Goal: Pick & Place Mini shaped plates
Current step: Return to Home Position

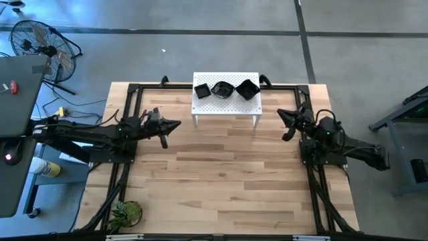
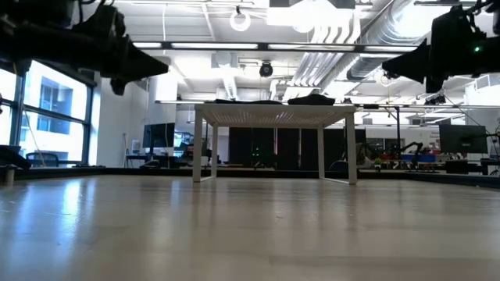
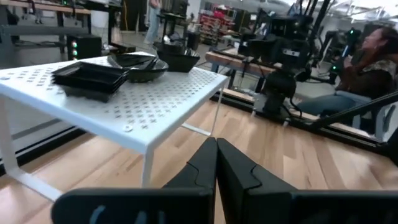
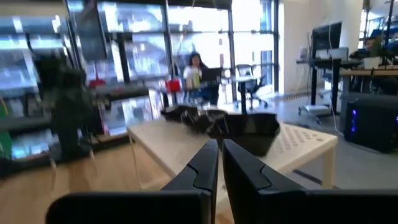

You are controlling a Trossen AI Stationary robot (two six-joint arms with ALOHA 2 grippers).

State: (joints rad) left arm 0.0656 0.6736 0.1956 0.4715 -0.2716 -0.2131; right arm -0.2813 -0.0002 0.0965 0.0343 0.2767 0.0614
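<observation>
Black mini shaped plates (image 2: 311, 99) sit atop the white stand (image 2: 273, 115) on the table (image 2: 250, 226).

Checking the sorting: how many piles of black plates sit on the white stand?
3 piles on the white stand: left pile, middle pile, right pile. Plates inside each pile can't be counted.

Seen from above, the mini shaped plates (image 1: 221, 89) on the white stand (image 1: 227, 110) are too small for me to count dish by dish; at table height they are only thin dark slivers over the stand's top; there my left arm (image 2: 78, 47) and right arm (image 2: 457, 47) are cut off by the upper edge; past my right wrist the nearest plate (image 4: 249, 127) hides the others, all blurred; a seated person (image 3: 373, 56) is clipped at the picture's edge.
</observation>
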